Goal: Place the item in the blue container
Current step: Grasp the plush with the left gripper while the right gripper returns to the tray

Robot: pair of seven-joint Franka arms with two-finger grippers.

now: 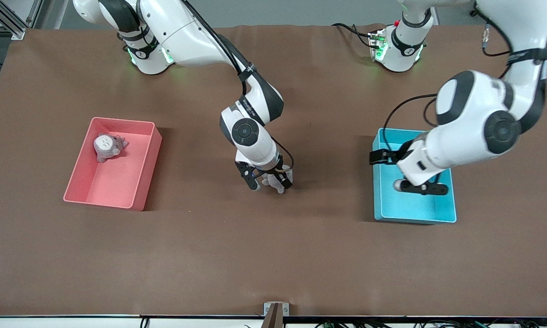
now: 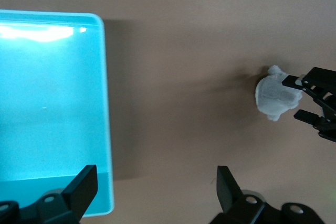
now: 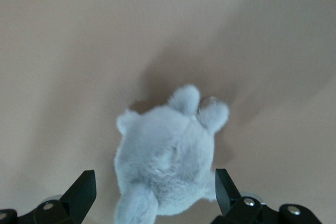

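A small grey plush toy (image 1: 278, 185) (image 3: 165, 169) lies on the brown table near its middle. My right gripper (image 1: 270, 181) (image 3: 155, 195) is above it, open, not yet down around the toy. The cyan-blue container (image 1: 412, 207) (image 2: 50, 108) stands toward the left arm's end of the table, and no item shows in the part of it I can see. My left gripper (image 1: 420, 187) (image 2: 156, 192) hangs open and empty over the container's wall on the toy's side. The left wrist view also shows the toy (image 2: 273, 97) beyond the right gripper's fingertips (image 2: 293, 99).
A pink bin (image 1: 132, 180) stands toward the right arm's end of the table, with a second grey plush toy (image 1: 107, 146) in its corner farther from the front camera. Bare brown table lies between the toy and the blue container.
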